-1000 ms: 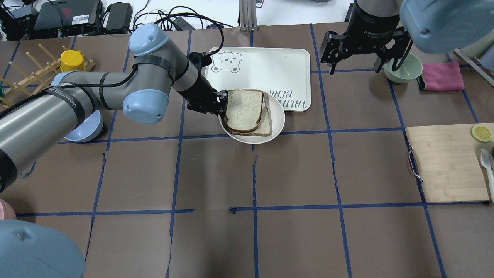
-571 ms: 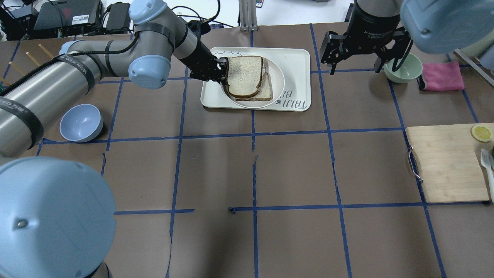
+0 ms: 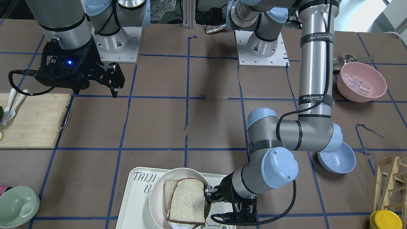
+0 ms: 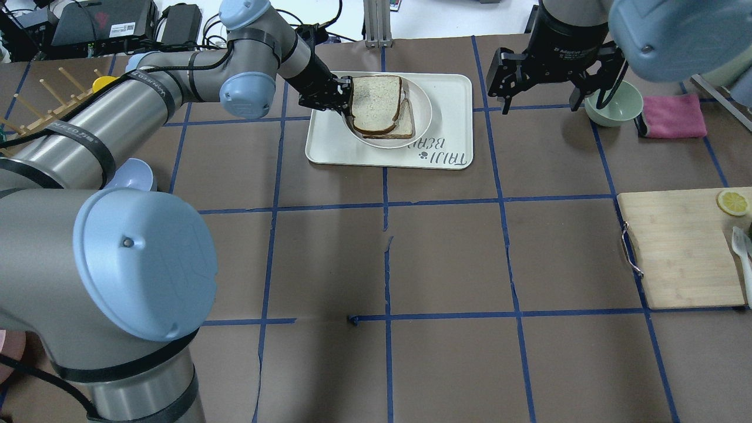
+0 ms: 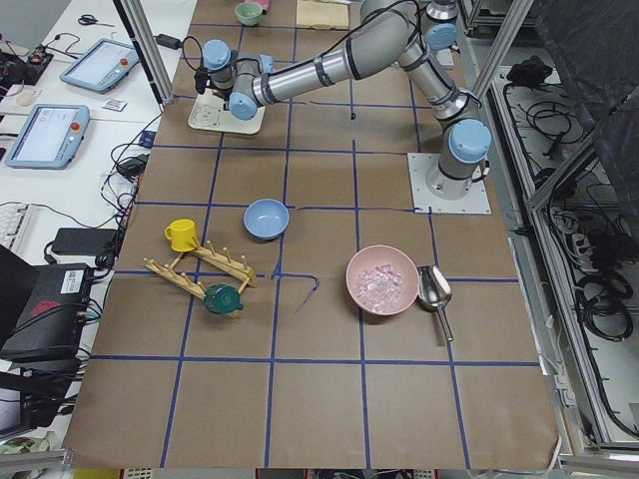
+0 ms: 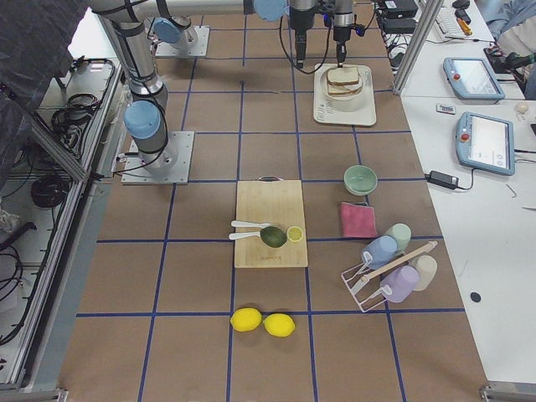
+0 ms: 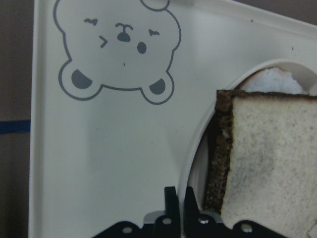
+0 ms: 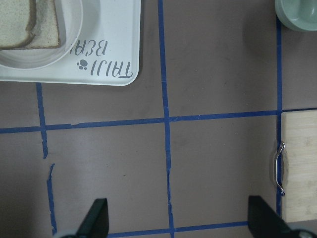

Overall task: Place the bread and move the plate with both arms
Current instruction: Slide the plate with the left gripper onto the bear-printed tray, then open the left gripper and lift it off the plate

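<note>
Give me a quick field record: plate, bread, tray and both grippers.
plate: over the TAIJI BEAR tray, held at its rim
bread: dark-crusted slice on top of a second slice, both in the plate
left gripper: shut on the plate's rim
right gripper: open, empty, high above the table, clear of tray and green bowl
plate lifted or set down: cannot tell

I see: white bear tray (image 4: 452,100) | green bowl (image 4: 614,104) beside pink cloth (image 4: 672,116) | cutting board (image 4: 681,252) with lemon slice (image 4: 732,202) | blue bowl (image 3: 338,159)
</note>
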Controlling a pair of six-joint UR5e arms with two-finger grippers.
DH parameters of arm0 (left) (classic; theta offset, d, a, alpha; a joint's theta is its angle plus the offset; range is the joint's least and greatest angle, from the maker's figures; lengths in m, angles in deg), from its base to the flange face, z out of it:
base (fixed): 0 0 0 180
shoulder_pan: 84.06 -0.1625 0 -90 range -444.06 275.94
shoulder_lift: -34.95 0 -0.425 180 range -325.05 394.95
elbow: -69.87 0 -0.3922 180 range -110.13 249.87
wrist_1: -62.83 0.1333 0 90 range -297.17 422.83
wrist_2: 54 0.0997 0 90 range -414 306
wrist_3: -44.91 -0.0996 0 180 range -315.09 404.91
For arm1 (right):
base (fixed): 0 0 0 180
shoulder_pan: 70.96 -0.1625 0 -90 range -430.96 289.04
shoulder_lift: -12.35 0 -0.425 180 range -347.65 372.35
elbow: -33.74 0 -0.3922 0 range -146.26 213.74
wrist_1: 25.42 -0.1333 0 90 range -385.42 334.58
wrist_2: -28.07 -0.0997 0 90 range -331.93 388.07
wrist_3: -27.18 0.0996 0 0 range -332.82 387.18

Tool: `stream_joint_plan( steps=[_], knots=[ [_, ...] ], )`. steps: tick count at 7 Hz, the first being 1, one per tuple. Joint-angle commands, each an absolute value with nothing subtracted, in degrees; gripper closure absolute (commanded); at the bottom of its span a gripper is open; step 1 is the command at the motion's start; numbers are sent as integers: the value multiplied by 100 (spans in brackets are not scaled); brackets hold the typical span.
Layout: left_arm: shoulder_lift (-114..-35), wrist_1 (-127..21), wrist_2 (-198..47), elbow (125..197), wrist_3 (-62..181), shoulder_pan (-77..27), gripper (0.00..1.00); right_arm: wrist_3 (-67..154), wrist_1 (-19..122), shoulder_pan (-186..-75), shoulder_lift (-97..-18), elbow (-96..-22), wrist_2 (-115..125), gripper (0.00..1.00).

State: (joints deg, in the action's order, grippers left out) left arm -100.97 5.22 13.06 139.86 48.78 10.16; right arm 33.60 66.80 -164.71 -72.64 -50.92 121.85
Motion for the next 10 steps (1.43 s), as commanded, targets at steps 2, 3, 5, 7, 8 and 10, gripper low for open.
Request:
stream_joint_plan(
  steps=[2, 3, 5, 7, 8, 10],
  knots=[
    [-10199, 544, 1219, 13851, 4938, 1025, 0, 3360, 6678, -16474, -7264, -5098, 12185, 0],
    [-10051, 457, 1227, 13851, 4965, 1025, 0, 3360, 6678, -16482, -7264, -5089, 12185, 0],
    [-9534, -374, 1549, 13851, 5009, 903, 0, 3360, 6678, -16482, -7264, -5098, 12185, 0],
    [-8849, -1508, 2538, 13895, 4939, 700, 0, 3360, 6678, -16482, -7264, -5098, 12185, 0],
    [-8506, -1669, 2945, 13947, 4939, 673, 0, 3360, 6678, -16482, -7264, -5098, 12185, 0],
    [-7847, -2530, 3386, 14096, 4939, 647, 0, 3351, 6652, -16474, -7264, -5089, 12185, 0]
  ],
)
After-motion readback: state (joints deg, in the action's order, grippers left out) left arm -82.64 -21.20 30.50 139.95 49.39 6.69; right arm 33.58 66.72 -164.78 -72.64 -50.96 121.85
